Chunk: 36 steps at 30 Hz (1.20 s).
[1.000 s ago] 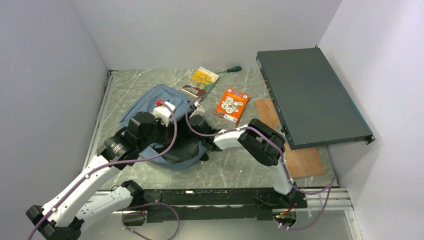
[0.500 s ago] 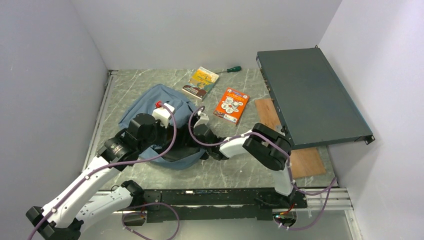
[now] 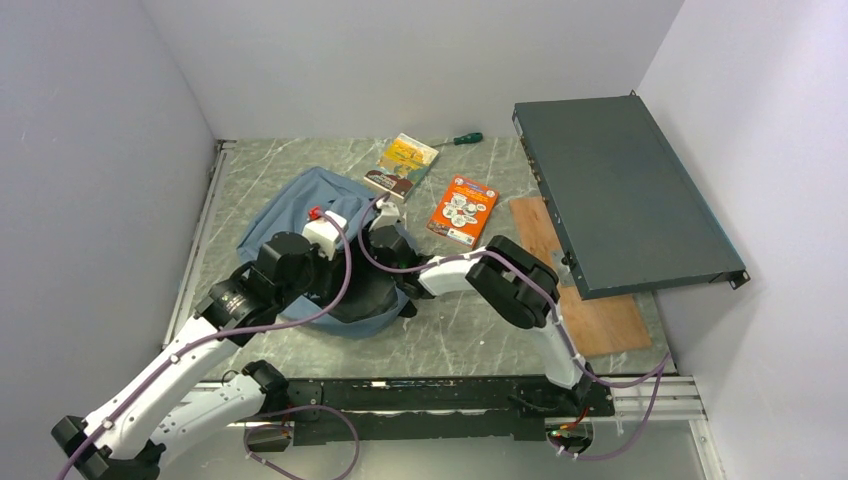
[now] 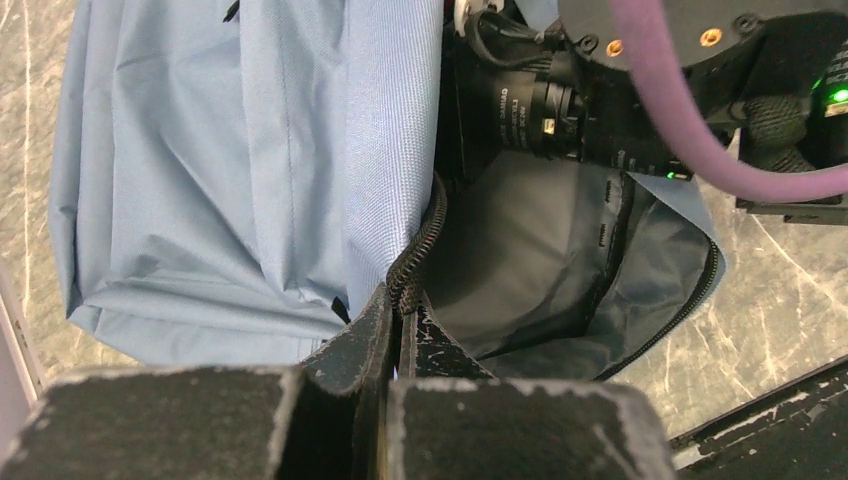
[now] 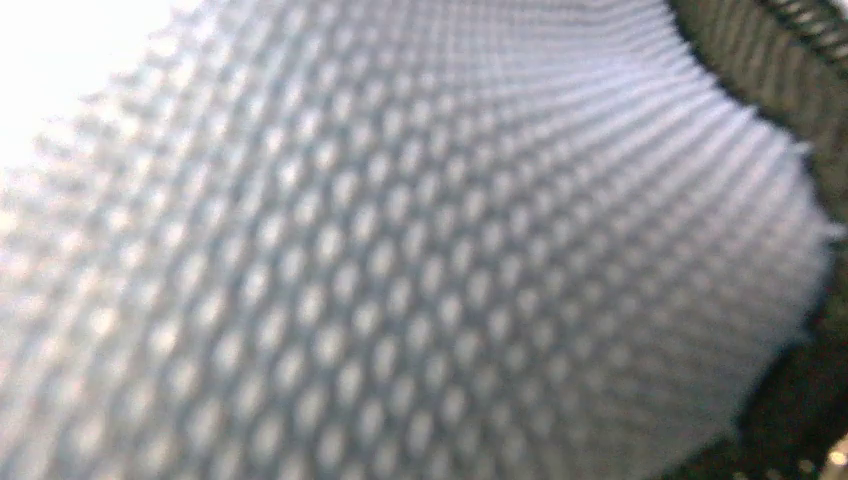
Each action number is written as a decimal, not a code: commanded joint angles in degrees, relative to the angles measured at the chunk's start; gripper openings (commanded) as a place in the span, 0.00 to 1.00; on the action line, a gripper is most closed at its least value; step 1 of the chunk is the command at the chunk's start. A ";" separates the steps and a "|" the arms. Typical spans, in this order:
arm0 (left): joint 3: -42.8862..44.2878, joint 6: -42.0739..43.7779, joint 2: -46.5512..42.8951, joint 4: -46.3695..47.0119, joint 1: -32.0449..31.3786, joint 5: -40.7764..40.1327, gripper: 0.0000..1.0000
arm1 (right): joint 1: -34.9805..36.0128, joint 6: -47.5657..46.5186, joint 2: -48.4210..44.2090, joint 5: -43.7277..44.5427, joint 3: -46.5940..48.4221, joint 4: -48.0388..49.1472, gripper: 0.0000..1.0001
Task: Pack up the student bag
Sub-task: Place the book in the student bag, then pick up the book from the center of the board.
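Our left fingers [image 4: 355, 345] pinch the student bag [image 4: 250, 180] at its zipper rim, baring black lining; whether our right fingers [image 3: 386, 216] grip, we cannot tell.

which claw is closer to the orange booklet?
Right. The right claw is at the student bag edge on the orange booklet side; the left claw pinches the zipper edge, farther from it.
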 commanded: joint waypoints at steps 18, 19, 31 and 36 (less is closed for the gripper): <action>1.20 -16.06 9.39 -11.47 2.60 -20.63 0.00 | 2.55 -17.48 -46.70 -9.41 -4.59 -53.87 0.75; 1.44 -17.04 9.37 -12.76 2.88 -21.73 0.00 | 2.30 -18.09 -46.96 -7.90 -2.77 -56.01 0.75; 6.71 -17.53 6.41 -19.53 7.98 -23.51 0.00 | -9.55 -18.40 -40.31 3.10 4.13 -60.50 0.86; 5.82 -15.36 5.97 -12.53 7.94 -4.86 0.00 | -9.53 -28.59 -27.83 14.30 10.25 -64.23 0.88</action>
